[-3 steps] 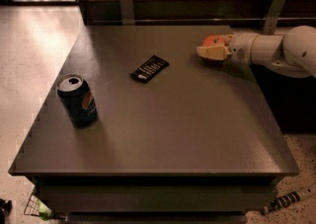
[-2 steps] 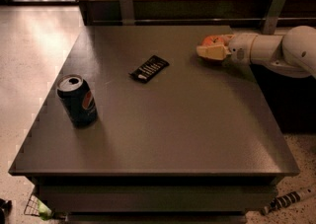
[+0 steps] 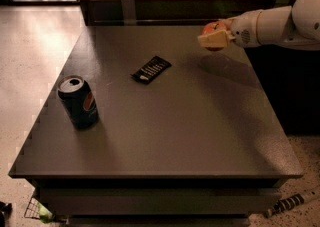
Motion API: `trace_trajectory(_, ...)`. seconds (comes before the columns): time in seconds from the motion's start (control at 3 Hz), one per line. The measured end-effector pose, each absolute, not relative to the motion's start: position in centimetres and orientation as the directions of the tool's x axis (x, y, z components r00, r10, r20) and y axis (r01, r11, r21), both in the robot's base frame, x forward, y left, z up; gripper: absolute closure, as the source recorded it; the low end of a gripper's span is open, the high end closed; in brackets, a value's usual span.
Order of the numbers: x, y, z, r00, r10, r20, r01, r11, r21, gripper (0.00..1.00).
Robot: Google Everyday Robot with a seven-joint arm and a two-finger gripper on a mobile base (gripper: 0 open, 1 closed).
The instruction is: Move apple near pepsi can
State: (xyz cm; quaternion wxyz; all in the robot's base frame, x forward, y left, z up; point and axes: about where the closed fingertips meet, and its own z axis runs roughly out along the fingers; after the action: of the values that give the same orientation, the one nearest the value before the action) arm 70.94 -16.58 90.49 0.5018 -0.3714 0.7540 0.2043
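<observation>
Your gripper point(image 3: 216, 35) is closed around the apple point(image 3: 212, 26), its pale fingers clamped on either side. It holds the fruit clear of the table point(image 3: 175, 136), far to the right of the pepsi can point(image 3: 78, 102) and farther back. The white arm point(image 3: 280, 21) reaches in from beyond that, at the right edge. The can stands upright near the table's front left corner. A flat black packet point(image 3: 151, 68) lies between the can and the apple, roughly midway.

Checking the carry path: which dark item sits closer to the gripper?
The flat black packet, mid-table; the pepsi can stands far left. The gripper holds the apple at far right.
</observation>
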Motion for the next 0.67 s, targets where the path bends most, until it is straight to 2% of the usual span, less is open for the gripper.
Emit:
trace_trajectory(0.33, 67.9, -14.9, 94.1, -0.196, -0.408, -0.892, -0.791, 0.603, -0.102, 1.0)
trace_trajectory(0.67, 64.1, -13.1, 94.4, -0.171, -0.385, -0.907, -0.819, 0.567, -0.087, 1.0)
